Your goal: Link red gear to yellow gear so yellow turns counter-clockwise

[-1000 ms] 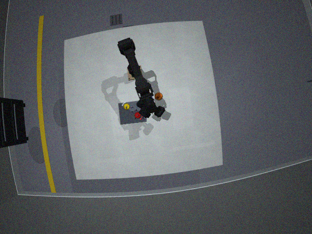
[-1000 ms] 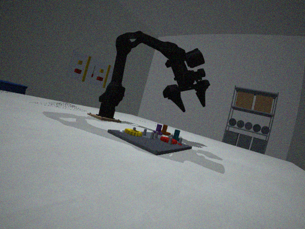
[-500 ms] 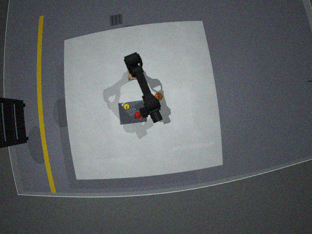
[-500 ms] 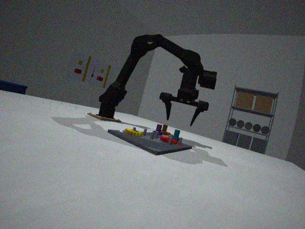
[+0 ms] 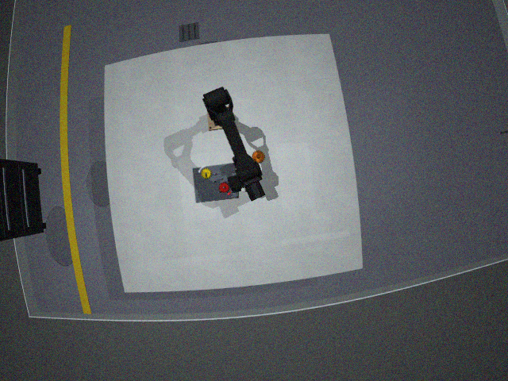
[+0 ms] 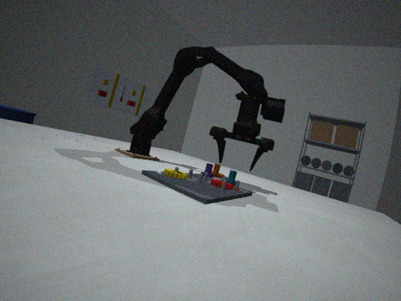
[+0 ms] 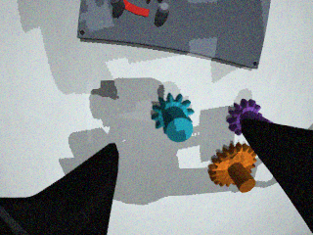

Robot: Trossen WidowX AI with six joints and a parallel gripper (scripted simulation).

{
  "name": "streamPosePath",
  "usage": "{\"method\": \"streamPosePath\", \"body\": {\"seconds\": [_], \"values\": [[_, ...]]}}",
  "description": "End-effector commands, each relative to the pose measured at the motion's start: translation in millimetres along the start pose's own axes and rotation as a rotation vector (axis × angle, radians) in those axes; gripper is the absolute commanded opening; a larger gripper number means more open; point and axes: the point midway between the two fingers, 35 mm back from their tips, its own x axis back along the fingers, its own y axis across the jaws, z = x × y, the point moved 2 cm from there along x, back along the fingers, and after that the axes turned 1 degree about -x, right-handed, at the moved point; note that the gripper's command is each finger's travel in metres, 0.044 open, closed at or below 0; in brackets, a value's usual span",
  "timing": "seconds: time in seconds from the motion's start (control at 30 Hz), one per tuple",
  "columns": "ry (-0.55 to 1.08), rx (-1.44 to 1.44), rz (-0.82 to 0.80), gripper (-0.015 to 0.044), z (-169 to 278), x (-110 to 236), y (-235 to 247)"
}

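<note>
The grey board [image 5: 205,194] [image 6: 194,190] [image 7: 181,35] carries the yellow gear [image 5: 205,175] [image 6: 175,174], the red gear [image 5: 221,187] [image 6: 222,184] and several empty pegs. Three loose gears with upright handles stand on the table beside the board: a teal gear [image 6: 232,177] [image 7: 178,129], a purple gear [image 6: 208,169] [image 7: 237,117] and a larger orange gear [image 5: 258,155] [image 6: 216,170] [image 7: 232,164]. My gripper [image 6: 235,166] [image 7: 182,137] is wide open and empty, pointing down above the loose gears. In the wrist view the teal gear shows between the fingers; the right finger partly overlaps the purple gear.
The purple and orange gears stand close together, with the teal gear a little apart. The arm hides the teal and purple gears and the board's right side in the top view. The arm's base plate [image 5: 213,125] [image 6: 137,157] is behind the board.
</note>
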Motion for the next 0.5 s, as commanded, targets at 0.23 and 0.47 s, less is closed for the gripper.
{"method": "streamPosePath", "body": {"seconds": [0.23,0.47], "values": [[0.004,-0.006,0.004,0.0440,0.6,-18.9,-1.2],[0.004,-0.006,0.004,0.0440,0.7,-24.4,-1.4]]}}
